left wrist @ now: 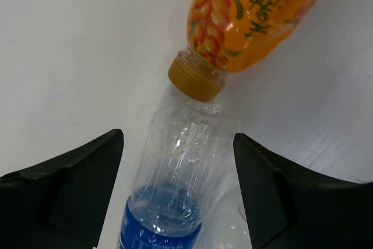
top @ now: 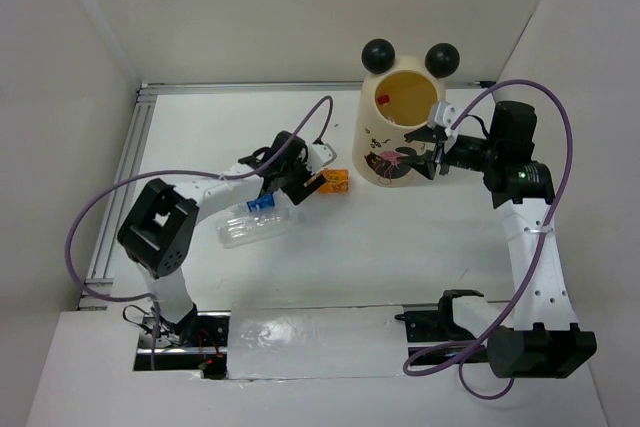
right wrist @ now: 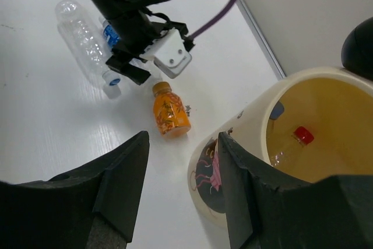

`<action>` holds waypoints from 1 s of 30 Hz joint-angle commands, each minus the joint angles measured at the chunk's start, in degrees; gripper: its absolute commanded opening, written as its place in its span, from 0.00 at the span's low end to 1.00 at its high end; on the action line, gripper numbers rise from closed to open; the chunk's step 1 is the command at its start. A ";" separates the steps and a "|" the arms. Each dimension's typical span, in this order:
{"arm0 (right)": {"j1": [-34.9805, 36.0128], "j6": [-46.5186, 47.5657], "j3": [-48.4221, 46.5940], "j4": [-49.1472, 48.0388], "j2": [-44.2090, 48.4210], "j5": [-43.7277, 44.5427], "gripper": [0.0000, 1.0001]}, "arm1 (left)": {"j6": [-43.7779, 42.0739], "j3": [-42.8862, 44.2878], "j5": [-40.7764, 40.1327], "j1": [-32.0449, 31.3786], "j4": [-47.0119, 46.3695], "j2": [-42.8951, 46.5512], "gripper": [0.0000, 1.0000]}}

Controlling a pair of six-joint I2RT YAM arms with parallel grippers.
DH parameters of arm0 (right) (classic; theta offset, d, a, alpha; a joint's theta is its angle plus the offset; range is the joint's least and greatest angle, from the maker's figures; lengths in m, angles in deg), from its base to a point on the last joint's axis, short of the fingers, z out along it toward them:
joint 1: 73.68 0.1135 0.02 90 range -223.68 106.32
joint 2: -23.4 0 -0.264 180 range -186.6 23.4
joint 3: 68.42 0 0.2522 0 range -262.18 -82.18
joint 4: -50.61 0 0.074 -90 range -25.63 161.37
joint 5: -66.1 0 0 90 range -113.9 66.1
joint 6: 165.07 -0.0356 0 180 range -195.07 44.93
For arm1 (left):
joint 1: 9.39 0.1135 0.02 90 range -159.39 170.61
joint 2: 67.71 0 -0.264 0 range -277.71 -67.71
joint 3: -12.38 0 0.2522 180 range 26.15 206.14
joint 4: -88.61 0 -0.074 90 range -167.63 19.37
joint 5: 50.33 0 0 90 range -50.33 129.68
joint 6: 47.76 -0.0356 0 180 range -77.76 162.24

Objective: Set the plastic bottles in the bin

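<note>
A clear plastic bottle with a blue label [left wrist: 175, 202] lies on the table between the fingers of my left gripper [left wrist: 178, 144]. The jaws are open, with a small gap on each side. Just beyond it lies the orange-filled bottle [left wrist: 250, 10], its gold cap touching the clear one. From above, my left gripper [top: 305, 185] is beside the orange bottle [top: 337, 182], and another clear bottle [top: 250, 230] lies nearer. The cream bin [top: 400, 132] holds a red-capped bottle [right wrist: 294, 141]. My right gripper [right wrist: 182, 144] hangs open and empty by the bin's front wall [right wrist: 224, 161].
The table's metal rails [top: 120, 177] run along the left and back, with white walls behind. Purple cables [top: 100, 207] loop over both arms. The bin's two black ball ears [top: 378, 55] stick up from its rim.
</note>
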 commanded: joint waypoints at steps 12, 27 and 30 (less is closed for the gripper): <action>-0.42 -3.16 1.57 0.72 3.29 1.46 0.62 | -3.09 3.43 7.60 3.83 1.09 -7.15 0.76; -0.95 -3.78 4.82 0.18 5.75 2.16 0.60 | 6.48 20.82 -2.70 9.28 4.96 5.39 0.14; -0.95 -3.78 7.54 0.18 6.98 4.17 0.51 | 11.40 26.88 4.94 8.23 3.66 9.27 0.13</action>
